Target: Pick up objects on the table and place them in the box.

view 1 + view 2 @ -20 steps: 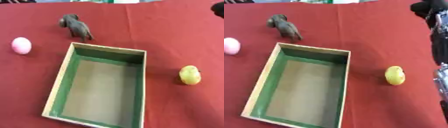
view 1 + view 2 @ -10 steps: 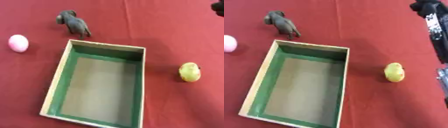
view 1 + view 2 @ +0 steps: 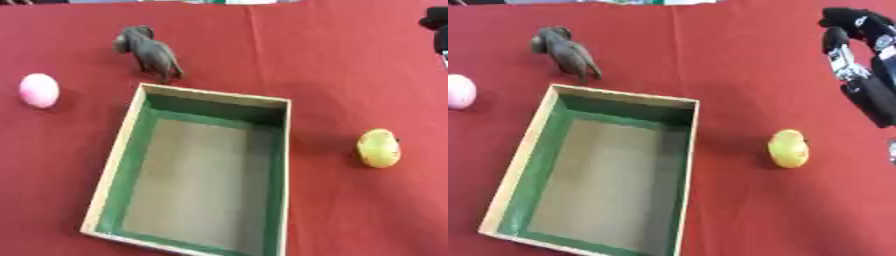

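The right hand (image 3: 859,65) hangs at the far right with fingers curled on nothing, the yellow fruit (image 3: 787,148) lying nearer and leftward on the bench (image 3: 332,60), just right of the empty box (image 3: 131,150).

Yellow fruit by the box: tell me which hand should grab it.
Right. The right hand hangs above the table on the yellow fruit's side of the box. No left hand shows in either view.
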